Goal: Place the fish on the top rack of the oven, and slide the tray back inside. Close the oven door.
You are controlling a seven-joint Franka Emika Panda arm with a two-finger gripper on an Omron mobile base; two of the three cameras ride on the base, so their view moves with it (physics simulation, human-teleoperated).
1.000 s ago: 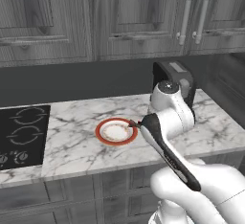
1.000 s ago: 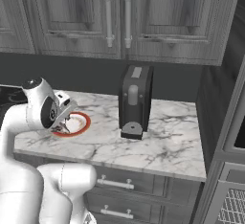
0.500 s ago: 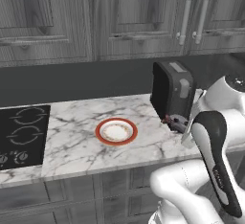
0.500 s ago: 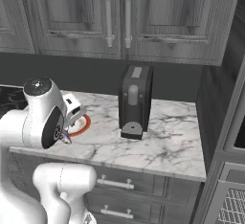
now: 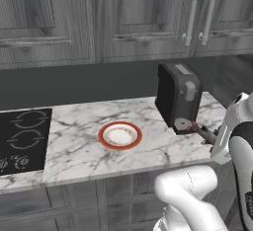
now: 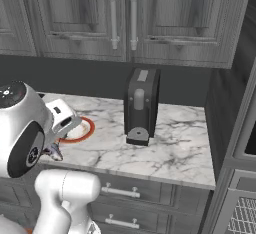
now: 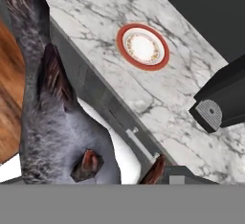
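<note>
I have the fish (image 7: 52,122) pinched between my jaws, its grey body hanging close before my hand camera, out past the counter edge and away from the red-rimmed plate (image 5: 120,136). My gripper (image 5: 197,129) sits in front of the coffee machine. I judge the carry to the oven needs a steady, firm squeeze, swinging wide of that coffee machine.

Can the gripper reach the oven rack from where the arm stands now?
Probably not yet. The gripper carries the fish beyond the counter edge, in front of the coffee machine. A wire rack shows at the far right, lower, with cabinetry between.
</note>
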